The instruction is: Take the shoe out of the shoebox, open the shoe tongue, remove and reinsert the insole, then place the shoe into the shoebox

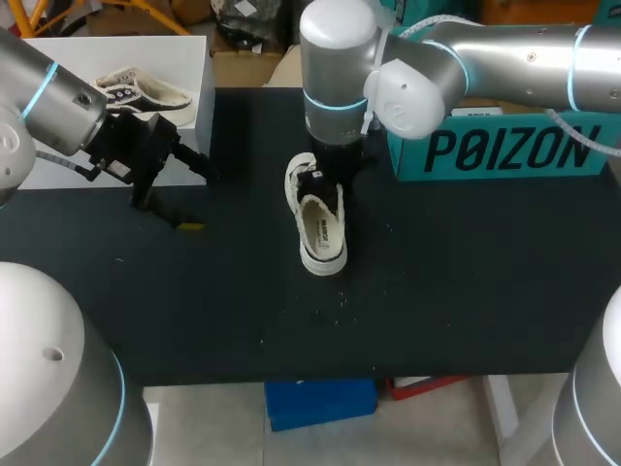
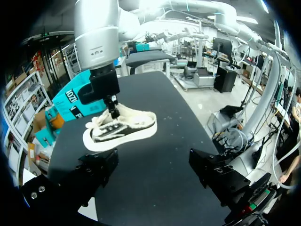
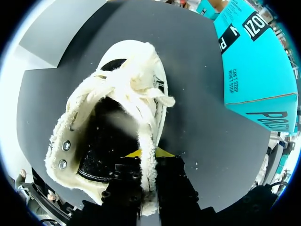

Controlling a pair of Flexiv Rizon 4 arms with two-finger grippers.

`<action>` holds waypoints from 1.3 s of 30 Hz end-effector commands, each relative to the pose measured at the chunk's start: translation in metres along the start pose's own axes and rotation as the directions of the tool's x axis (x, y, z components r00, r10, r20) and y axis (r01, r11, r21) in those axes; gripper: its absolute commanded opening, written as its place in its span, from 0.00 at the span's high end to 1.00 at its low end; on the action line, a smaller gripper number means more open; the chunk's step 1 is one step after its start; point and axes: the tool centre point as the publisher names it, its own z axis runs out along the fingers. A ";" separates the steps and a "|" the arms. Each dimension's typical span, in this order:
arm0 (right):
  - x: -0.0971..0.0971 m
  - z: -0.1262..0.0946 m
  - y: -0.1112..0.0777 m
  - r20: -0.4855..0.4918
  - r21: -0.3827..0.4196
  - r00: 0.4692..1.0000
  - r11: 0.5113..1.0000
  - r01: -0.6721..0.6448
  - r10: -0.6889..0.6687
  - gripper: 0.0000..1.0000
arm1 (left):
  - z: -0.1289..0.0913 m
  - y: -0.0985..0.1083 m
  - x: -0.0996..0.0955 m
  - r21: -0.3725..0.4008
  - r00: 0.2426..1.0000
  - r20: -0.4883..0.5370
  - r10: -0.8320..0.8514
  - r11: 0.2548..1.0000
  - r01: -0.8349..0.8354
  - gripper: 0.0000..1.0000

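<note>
Shoe [image 1: 320, 228] unboxed, tongue step in hand
Our right gripper [image 3: 148, 153] pinches its fleecy rim; left gripper [image 1: 201, 199] hangs wide, empty. Insole and reboxing, we judge, remain.

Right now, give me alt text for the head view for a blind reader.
A cream sneaker sits on the black table, its far end gripped by the right gripper. The left gripper hangs open to its left; a teal shoebox stands at back right.
</note>
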 end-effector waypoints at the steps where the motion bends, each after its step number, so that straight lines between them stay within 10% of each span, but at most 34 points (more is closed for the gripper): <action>1: 0.000 0.001 0.001 0.002 0.001 1.000 1.000 0.000 0.000 1.00 | 0.001 0.000 0.001 -0.003 1.000 0.003 0.000 1.000 0.000 0.00; 15: 0.000 0.001 0.001 0.002 0.001 1.000 1.000 0.000 0.000 1.00 | 0.001 0.000 0.001 -0.003 1.000 0.003 0.000 1.000 0.000 0.00; 30: -0.018 -0.154 0.031 0.043 0.002 0.980 0.981 0.196 -0.196 1.00 | 0.001 0.000 0.001 -0.003 1.000 0.003 0.000 1.000 0.000 0.00; 34: -0.037 -0.189 0.040 0.017 -0.019 0.923 0.923 0.384 -0.384 1.00 | 0.001 0.000 0.001 -0.003 1.000 0.003 0.000 1.000 0.000 0.00; 39: -0.072 -0.221 0.047 -0.047 -0.047 0.735 0.737 0.674 -0.676 1.00 | 0.001 0.000 0.001 -0.003 1.000 0.003 0.000 1.000 0.000 0.00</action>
